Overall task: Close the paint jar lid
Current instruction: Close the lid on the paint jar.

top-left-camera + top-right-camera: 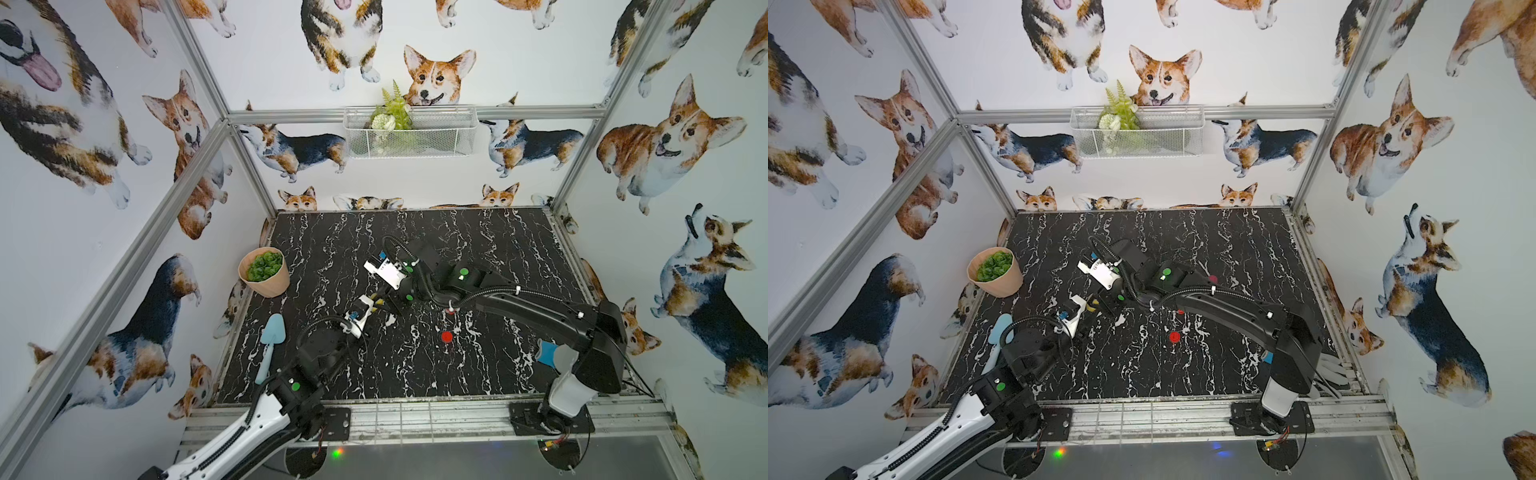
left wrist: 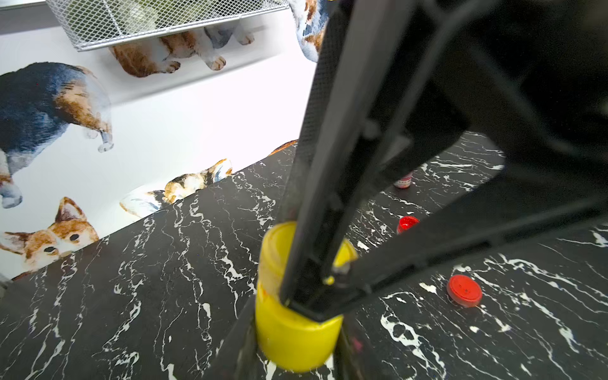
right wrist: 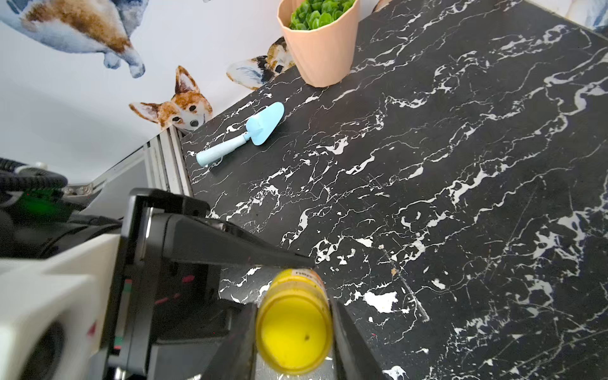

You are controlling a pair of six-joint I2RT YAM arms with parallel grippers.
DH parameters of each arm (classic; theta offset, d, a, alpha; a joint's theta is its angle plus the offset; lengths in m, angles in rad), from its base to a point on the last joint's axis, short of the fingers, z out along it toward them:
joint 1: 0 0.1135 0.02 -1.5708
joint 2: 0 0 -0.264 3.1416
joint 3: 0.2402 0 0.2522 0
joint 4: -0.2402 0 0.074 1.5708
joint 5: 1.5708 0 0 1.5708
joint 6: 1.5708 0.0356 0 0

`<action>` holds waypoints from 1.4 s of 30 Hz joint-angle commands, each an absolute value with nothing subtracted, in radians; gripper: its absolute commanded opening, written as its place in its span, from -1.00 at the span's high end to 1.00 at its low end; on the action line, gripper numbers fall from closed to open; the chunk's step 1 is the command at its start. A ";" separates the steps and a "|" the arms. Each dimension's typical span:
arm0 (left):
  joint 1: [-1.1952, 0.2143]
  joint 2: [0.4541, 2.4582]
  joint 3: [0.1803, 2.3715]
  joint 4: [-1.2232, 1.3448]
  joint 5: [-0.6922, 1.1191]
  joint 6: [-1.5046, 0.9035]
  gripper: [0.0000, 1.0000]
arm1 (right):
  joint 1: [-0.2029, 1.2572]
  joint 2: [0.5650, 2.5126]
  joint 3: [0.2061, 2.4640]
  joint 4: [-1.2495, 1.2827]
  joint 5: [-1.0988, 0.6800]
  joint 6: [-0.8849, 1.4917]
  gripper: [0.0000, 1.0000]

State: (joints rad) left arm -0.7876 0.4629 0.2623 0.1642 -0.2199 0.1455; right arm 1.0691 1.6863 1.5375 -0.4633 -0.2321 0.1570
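Op: What's nearest me?

Ann: Near edge first. A pale blue plastic trowel (image 1: 269, 347) lies flat by your left arm, near-left on the black white-veined marble tabletop (image 1: 519, 249). A white glove with a blue cuff (image 1: 1334, 369) is at the near-right corner, partly behind your right arm. A bit further in, a flat round red lid (image 1: 446, 336) lies alone, apart from everything.

Op: And the jar?

Ann: The small yellow paint jar (image 2: 291, 329) is about mid-table, slightly left, upright. Your left gripper (image 2: 292, 357) is pinching its body, one finger each side. The round yellow lid (image 3: 293, 324) is on top of the jar. Your right gripper (image 3: 292, 342) points down over it and is clamped on it, fingers touching both sides. I can't tell if the lid is fully seated, or whether the base touches the table.

Op: Behind that?

Ann: About level with it, to its right, there's a small open jar of red paint (image 2: 407, 223). Further back is a small jar with a dark red top (image 1: 1212, 278). Far-left, a peach ribbed pot (image 1: 266, 286) of green leaves stands by the wall. Furthest, a white wire basket (image 1: 440, 137) hangs on the back rail, with a green fern (image 1: 395, 110) in it.
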 commanded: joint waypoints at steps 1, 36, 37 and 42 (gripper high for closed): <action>-0.790 0.490 0.284 0.406 -0.258 0.144 0.39 | 1.080 1.710 1.532 -0.478 -0.118 0.285 0.29; -0.789 0.462 0.255 0.259 -0.291 0.104 0.39 | 1.104 1.499 1.336 -0.315 -0.265 0.113 -0.78; -0.789 0.461 0.259 0.252 -0.281 0.103 0.39 | 1.103 1.487 1.335 -0.331 -0.264 0.088 -0.76; -0.789 0.445 0.279 0.197 -0.221 0.087 0.38 | 1.065 1.428 1.315 -0.369 -0.259 -0.003 -0.49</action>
